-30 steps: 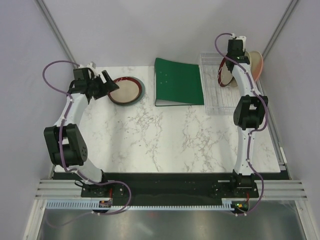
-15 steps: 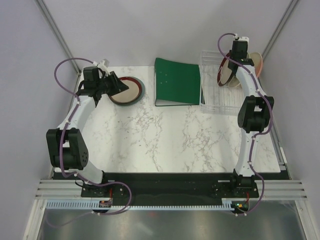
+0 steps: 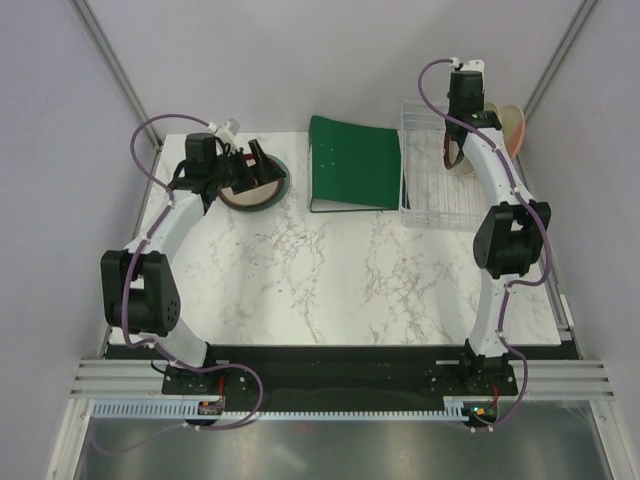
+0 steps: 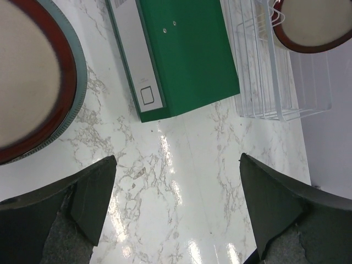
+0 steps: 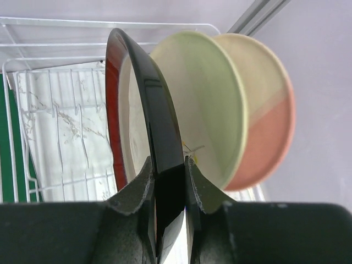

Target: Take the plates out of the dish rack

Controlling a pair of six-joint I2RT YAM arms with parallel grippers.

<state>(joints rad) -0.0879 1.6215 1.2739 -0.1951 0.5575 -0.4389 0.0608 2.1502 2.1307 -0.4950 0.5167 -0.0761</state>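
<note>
Two plates lie stacked at the table's far left, a dark-red rimmed one with a beige centre on a slate grey one. My left gripper hovers open over this stack, nothing between its fingers. The clear dish rack stands at the far right. My right gripper is shut on the top rim of a second dark-red rimmed plate, which stands upright in the rack. To the right of it stand a cream plate and a cream-and-pink plate.
A flat green binder lies between the stacked plates and the rack, touching the rack's left side. The booth's right wall runs close behind the rack. Marble table stretches toward the arm bases.
My left gripper has swung right, from beside the stacked plates to above them. My right gripper has shifted a little toward the back with its fingers on the red-rimmed plate.
</note>
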